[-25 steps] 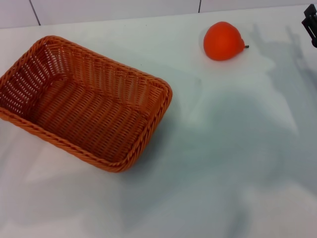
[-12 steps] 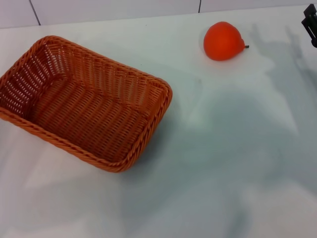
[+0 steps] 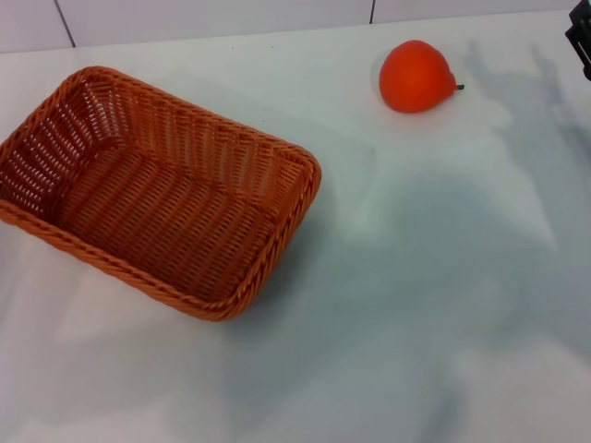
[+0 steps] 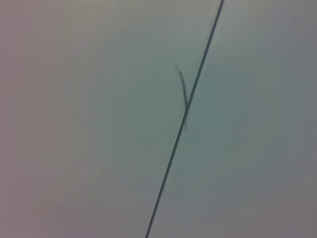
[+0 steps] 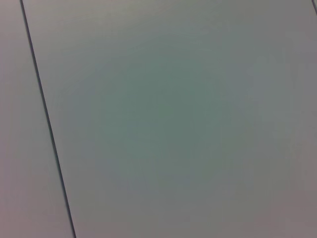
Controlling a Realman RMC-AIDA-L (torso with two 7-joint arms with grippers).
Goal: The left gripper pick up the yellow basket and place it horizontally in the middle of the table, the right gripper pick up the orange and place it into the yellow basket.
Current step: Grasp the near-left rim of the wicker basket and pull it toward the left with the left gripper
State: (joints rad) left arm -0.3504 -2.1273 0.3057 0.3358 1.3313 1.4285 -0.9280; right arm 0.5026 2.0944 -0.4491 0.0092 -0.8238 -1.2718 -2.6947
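Two steps make up this task, and judging by how things lie, neither is done yet: the large rectangular woven wicker basket, orange-brown with a braided rim (image 3: 157, 189), sits on the left part of the plain white tabletop (image 3: 388, 305), turned at a slant and not square to the table's edges. Nothing lies inside it; only its bare woven floor shows. The small round smooth orange-red fruit with a tiny dark stem (image 3: 417, 77) rests on the far side of the table, right of centre, well apart from the basket.

The right gripper (image 3: 582, 41) shows only as a sliver of black claw at the far right edge, near the fruit but not touching it; whether its fingers are apart or together I cannot tell. The left gripper is not in view anywhere, and both wrist cameras show only pale panelled surface crossed by a dark seam.

The basket step seems not to have begun. The next move likely calls for the left gripper to reach the basket's rim, grip it, and set it level in the middle.
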